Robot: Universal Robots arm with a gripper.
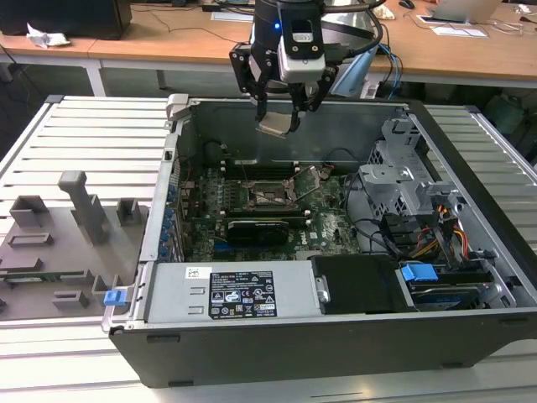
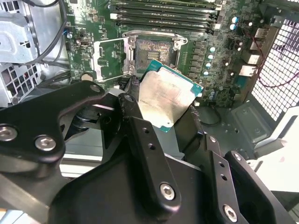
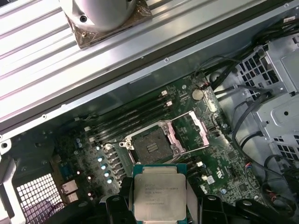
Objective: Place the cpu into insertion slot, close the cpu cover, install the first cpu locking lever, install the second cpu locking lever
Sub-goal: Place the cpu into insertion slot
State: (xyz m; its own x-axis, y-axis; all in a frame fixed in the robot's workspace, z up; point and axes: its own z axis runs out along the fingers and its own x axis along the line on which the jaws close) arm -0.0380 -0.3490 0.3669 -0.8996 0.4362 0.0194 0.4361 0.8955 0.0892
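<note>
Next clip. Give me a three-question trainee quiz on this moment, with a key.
1. True or false: the cpu already sits in the socket.
2. Pick one. The gripper is: A open; B shut on the cpu; C shut on a cable.
3. Fill in: the cpu cover stands ____ (open or closed).
Key: 1 false; 2 B; 3 open.

My gripper (image 1: 278, 117) is matte black; above it, upper middle of the exterior view, sits a silver-grey block (image 1: 302, 52) with a blue light (image 1: 275, 25). Silver screws (image 2: 167, 190) dot my black linked fingers (image 2: 140, 140).
</note>
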